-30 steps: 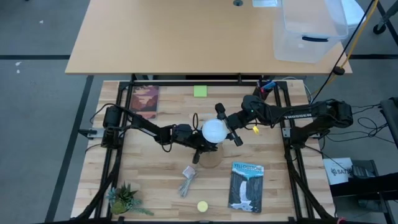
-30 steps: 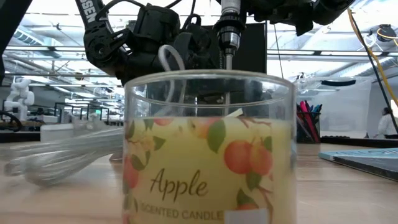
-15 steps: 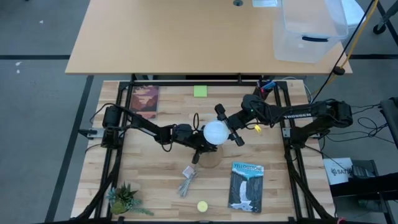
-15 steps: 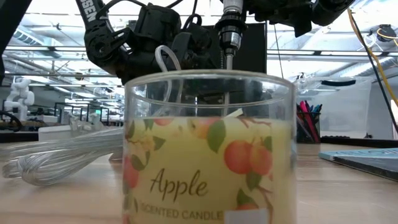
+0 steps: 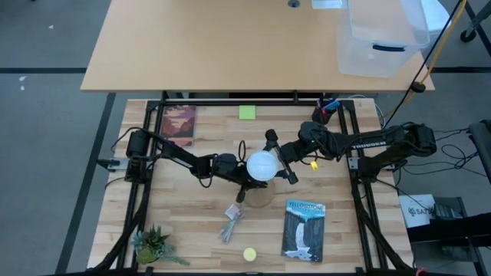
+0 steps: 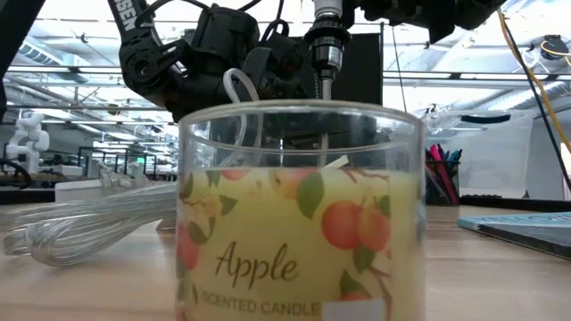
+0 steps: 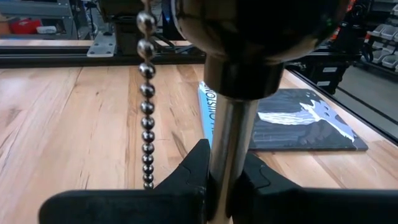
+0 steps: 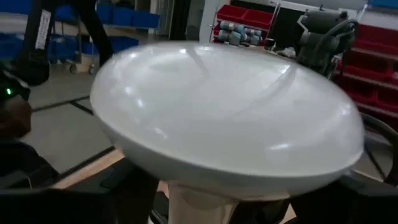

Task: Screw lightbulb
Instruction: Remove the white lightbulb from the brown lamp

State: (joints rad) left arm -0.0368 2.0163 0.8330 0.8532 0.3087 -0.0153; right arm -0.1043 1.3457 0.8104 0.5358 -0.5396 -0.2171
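Observation:
The white lightbulb [image 5: 262, 165] is at the table's middle, over a small lamp whose round wooden base [image 5: 261, 198] partly shows beneath it. Its globe [image 8: 224, 118] fills the right wrist view. My right gripper [image 5: 276, 159] comes from the table's right and is opening around the bulb. My left gripper [image 5: 245, 182] comes from the left and is shut on the lamp's thin metal stem [image 7: 230, 143], beside a hanging bead chain [image 7: 147, 106]. In the low view a grey-silver ribbed neck [image 6: 326, 45] stands above a thin rod [image 6: 326, 89]. Whether the bulb's neck is in the socket is hidden. My left gripper pinches the lamp's metal stem [image 7: 229, 165] between its two fingers [image 7: 193, 171], below the dark round socket part. The fingers come level from the table's left and lie across the upright stem. My right gripper has the bulb's globe [image 8: 186, 168] between its two fingers, which reach in roughly level from the table's right, one on each side. The globe itself hides whether the fingers still touch it. The bulb stands globe up, neck down.
A glass candle jar [image 6: 299, 214] stands close before the low camera; from above it is a yellow disc [image 5: 249, 254]. A clear plastic bundle [image 5: 231, 222], a waterfall book [image 5: 304, 229], a brown book [image 5: 178, 123], a green note [image 5: 246, 113] and a small plant [image 5: 153, 245] lie around.
My right gripper has shifted slightly toward the table's near-left with the bulb. In the low view the grey-silver ribbed neck stands about as high as before. My left gripper has stayed shut on the stem.

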